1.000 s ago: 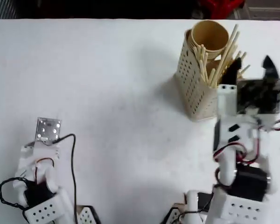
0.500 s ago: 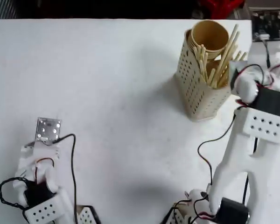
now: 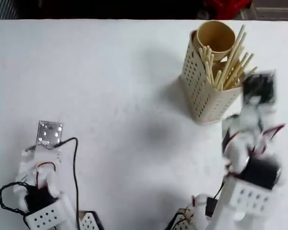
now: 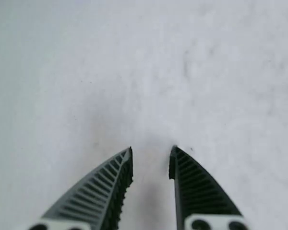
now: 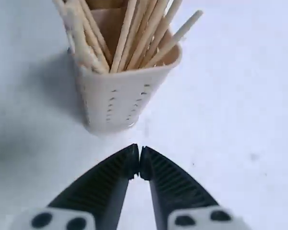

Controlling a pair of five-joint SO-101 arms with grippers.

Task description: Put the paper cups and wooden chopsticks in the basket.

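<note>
Basket (image 5: 117,103) just beyond right gripper (image 5: 138,163), whose tips are pressed together and empty, apart from the basket wall. Upright at upper right of high view, on white table (image 3: 110,72). Wooden chopsticks (image 3: 228,62) leaning inside, paper cups (image 3: 216,36) stacked in its far part. Right arm (image 3: 249,158) at lower right. Left gripper (image 4: 151,151) with tips apart, holding nothing, low over the table. Left arm (image 3: 41,167) at lower left.
</note>
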